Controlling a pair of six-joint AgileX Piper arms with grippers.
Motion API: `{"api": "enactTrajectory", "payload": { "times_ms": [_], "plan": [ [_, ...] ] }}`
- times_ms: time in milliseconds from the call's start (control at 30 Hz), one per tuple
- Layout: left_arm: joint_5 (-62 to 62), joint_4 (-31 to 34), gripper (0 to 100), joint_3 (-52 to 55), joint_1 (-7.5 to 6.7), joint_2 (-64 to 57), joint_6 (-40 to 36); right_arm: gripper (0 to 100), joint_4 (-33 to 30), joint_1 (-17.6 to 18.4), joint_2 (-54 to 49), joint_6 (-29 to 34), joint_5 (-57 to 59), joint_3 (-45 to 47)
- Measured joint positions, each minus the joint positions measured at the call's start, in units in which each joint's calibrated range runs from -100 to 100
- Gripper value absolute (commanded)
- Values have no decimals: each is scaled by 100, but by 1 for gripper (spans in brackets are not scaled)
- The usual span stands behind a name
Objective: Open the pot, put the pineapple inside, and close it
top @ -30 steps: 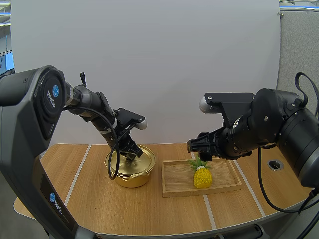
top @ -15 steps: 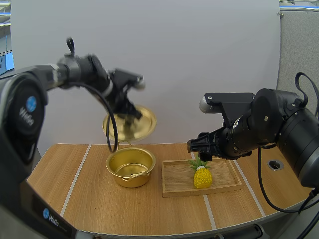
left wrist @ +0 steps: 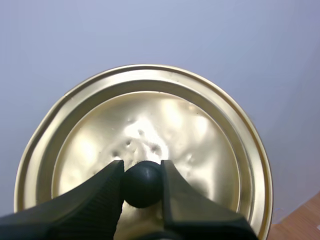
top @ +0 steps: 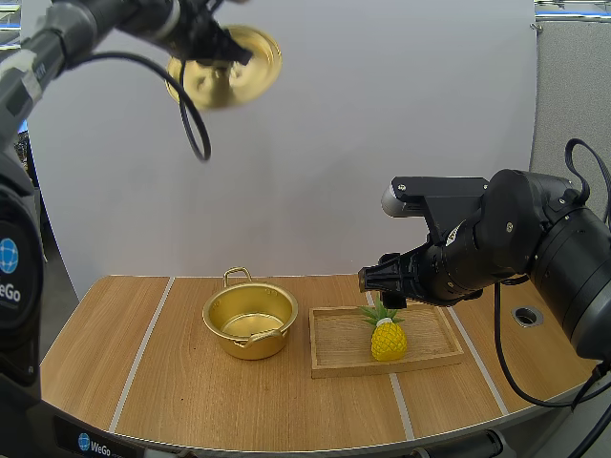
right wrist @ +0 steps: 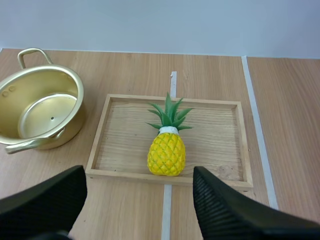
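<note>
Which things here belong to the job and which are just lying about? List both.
Job: pot, open on the table; lid, pinched by its knob in the left gripper; pineapple; right gripper, open above it.
Lying about: wooden tray under the pineapple; the table itself.

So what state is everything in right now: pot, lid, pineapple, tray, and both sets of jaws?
Pot: open, empty, upright on the table.
Lid: off the pot, held high by its knob.
Pineapple: lying on the tray, untouched.
Tray: flat on the table, beside the pot.
Left jaws: shut on the lid's knob.
Right jaws: open, over the pineapple.
</note>
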Motion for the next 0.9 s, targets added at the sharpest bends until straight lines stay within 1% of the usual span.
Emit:
{"api": "enactTrajectory", "payload": {
  "times_ms": [67,167,267,400,600,833,900],
  "plan": [
    [-122,0,0,-272,27,-12,-11,100,0,0,0,0,-28,0],
    [-450,10,0,-571,30,-15,-21,100,0,0,4,0,-174,0],
    [-817,10,0,-681,30,-15,-21,100,0,0,67,0,-285,0],
    [-952,10,0,-685,30,-28,-21,100,0,0,212,0,-337,0],
    [-1005,10,0,-685,30,-28,-21,100,0,0,929,0,-668,0],
    [-1005,10,0,-685,30,-28,-21,100,0,0,2550,0,-1428,0],
    [-1005,10,0,-685,30,-28,-21,100,0,0,2786,0,-1531,0]
  ]
}}
